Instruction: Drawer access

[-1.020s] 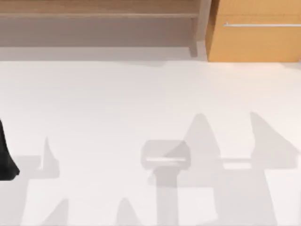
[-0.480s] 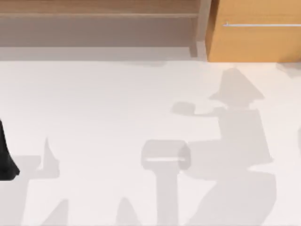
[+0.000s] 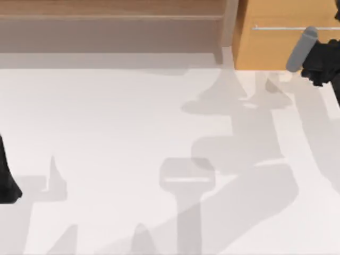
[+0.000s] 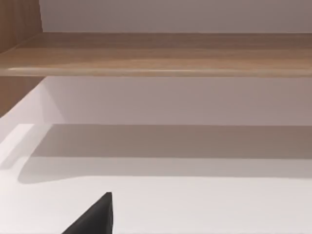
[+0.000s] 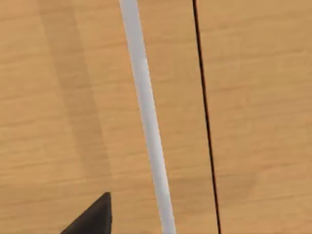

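The drawer (image 3: 271, 50) stands at the table's far right, its light orange-tan front shut and crossed by a thin silver bar handle (image 3: 276, 27). My right gripper (image 3: 320, 65) hangs in front of that drawer front, just below the handle's right part, with a grey cylinder of the arm (image 3: 301, 49) beside it. In the right wrist view the drawer front (image 5: 63, 97) is very close, the handle (image 5: 146, 112) runs slantwise across it, and a thin dark seam (image 5: 204, 112) lies beside the bar. My left gripper (image 3: 6, 183) is parked at the table's left edge.
A wider brown wooden shelf unit (image 3: 111, 21) runs along the back left, its side post (image 3: 227, 32) next to the drawer; its shelf board (image 4: 156, 53) faces the left wrist camera. The white table (image 3: 106, 133) carries arm shadows.
My right arm has come into the top view at the far right, up against the drawer front; its shadow swept from the table's front right toward the back. The left arm stayed still.
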Motion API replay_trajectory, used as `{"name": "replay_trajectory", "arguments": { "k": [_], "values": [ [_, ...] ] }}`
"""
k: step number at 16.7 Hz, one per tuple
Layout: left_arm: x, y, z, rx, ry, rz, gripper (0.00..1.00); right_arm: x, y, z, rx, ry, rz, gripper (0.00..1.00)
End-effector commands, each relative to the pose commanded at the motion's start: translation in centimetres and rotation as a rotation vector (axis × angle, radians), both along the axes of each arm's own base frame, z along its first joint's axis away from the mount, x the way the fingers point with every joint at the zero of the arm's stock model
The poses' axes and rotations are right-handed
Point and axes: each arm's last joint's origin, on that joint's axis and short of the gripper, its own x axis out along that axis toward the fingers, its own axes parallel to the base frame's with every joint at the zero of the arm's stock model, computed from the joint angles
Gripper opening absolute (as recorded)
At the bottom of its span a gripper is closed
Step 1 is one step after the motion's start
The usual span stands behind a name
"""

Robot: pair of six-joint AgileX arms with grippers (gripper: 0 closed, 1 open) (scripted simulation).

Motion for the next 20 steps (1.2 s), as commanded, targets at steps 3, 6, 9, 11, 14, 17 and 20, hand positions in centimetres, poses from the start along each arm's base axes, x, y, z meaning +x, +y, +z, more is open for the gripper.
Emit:
{"name": "replay_trajectory", "arguments": {
  "k": [3, 6, 9, 11, 14, 17, 20],
  "values": [
    [0.0, 0.0, 0.0, 0.0, 0.0, 0.0, 1.0, -0.3, 2.3, -2.1, -0.122, 0.005, -0.009, 1.0],
    [0.0, 0.0, 0.0, 0.0, 0.0, 0.0, 1.0, -0.5, 2.9, -2.6, -0.156, 0.007, -0.015, 1.0],
    [0.0, 0.0, 0.0, 0.0, 0.0, 0.0, 1.0, -0.5, 2.9, -2.6, -0.156, 0.007, -0.015, 1.0],
    [0.0, 0.0, 0.0, 0.0, 0.0, 0.0, 1.0, -0.4, 2.7, -2.6, -0.156, 0.01, -0.016, 1.0],
    [0.0, 0.0, 0.0, 0.0, 0.0, 0.0, 1.0, 0.9, 2.8, -2.5, -0.156, 0.004, -0.015, 1.0],
    [0.0, 0.0, 0.0, 0.0, 0.0, 0.0, 1.0, 2.0, 2.9, -2.6, -0.156, 0.007, -0.015, 1.0],
    [0.0, 0.0, 0.0, 0.0, 0.0, 0.0, 1.0, 2.0, 2.8, -2.6, -0.156, 0.007, -0.015, 1.0]
  ]
}}
